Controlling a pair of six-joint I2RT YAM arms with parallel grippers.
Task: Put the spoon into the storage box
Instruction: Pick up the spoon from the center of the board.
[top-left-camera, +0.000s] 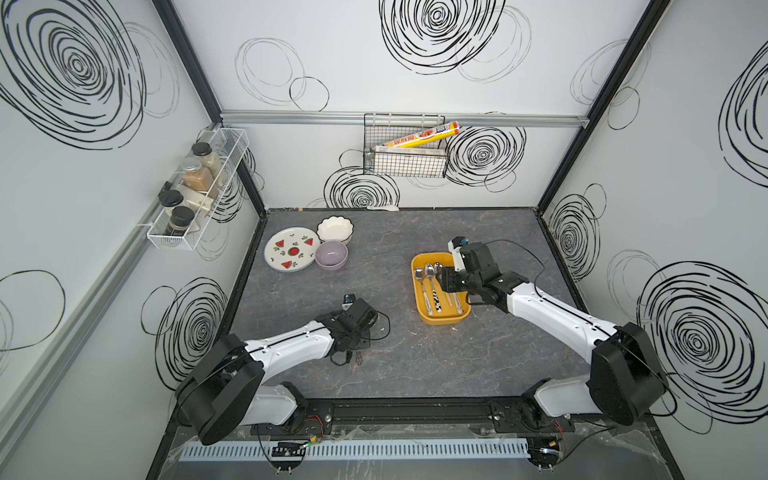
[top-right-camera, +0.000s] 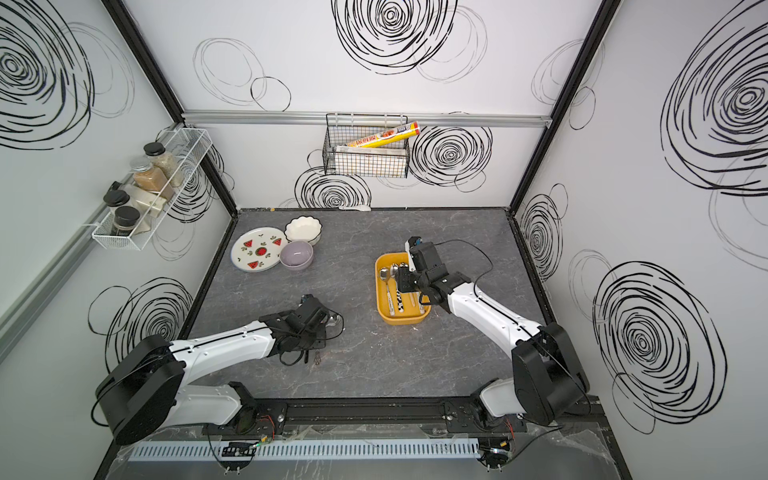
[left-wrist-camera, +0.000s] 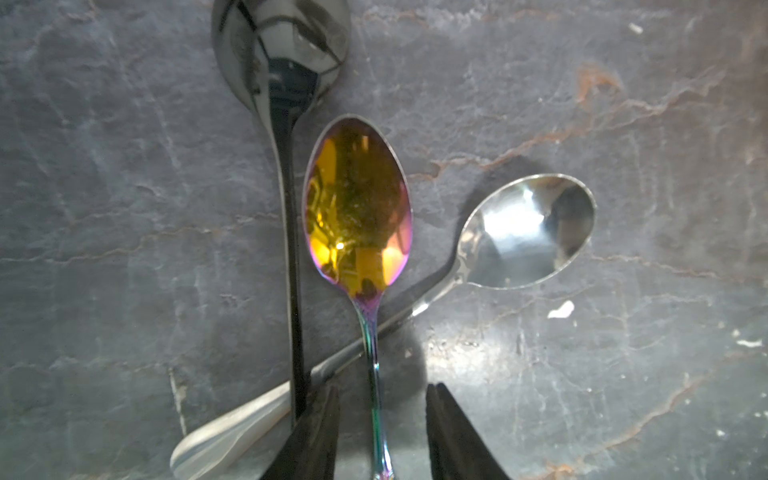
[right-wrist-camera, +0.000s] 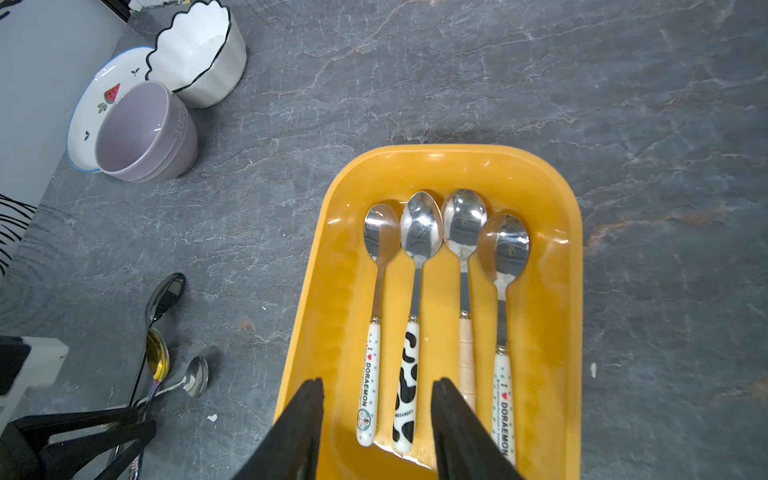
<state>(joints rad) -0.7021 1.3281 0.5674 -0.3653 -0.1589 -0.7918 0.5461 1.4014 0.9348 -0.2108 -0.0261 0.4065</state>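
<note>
Three spoons lie on the grey table under my left wrist: a black spoon (left-wrist-camera: 282, 41), a gold-rainbow spoon (left-wrist-camera: 357, 208) and a silver spoon (left-wrist-camera: 528, 232) with a white handle, which crosses beneath the other two. My left gripper (left-wrist-camera: 381, 388) is open and straddles the rainbow spoon's thin handle, with a gap on each side. The yellow storage box (top-left-camera: 442, 319) (right-wrist-camera: 449, 151) sits right of centre and holds several spoons (right-wrist-camera: 419, 224) side by side. My right gripper (right-wrist-camera: 378, 384) (top-left-camera: 446, 278) hovers open over the handle end of the box, holding nothing.
At the back left a watermelon plate (top-left-camera: 291, 249), a white scalloped bowl (top-left-camera: 334, 229) and a purple bowl (top-left-camera: 331, 254) stand close together. A wire basket (top-left-camera: 405, 153) hangs on the rear wall. A spice rack (top-left-camera: 195, 187) hangs on the left wall.
</note>
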